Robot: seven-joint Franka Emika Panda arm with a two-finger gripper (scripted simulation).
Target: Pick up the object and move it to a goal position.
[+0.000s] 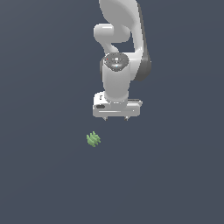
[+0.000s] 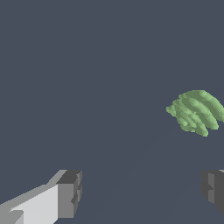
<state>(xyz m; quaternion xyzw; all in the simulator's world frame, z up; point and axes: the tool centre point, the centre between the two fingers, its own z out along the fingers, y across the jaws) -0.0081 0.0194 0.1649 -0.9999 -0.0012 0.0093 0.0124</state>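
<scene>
The object is a tiny bright green ridged lump lying on the flat dark grey surface. It sits lower in the exterior view and toward that view's left of my gripper. My white gripper points down, apart from the object, with its two short fingertips spread wide and nothing between them. In the wrist view the object shows as a green ridged clump, off to one side and beyond the gap between the two grey fingertips. The gripper is open and empty.
The white arm rises behind the gripper toward the exterior view's top. The dark grey surface runs flat all around, with no other objects, walls or edges in view.
</scene>
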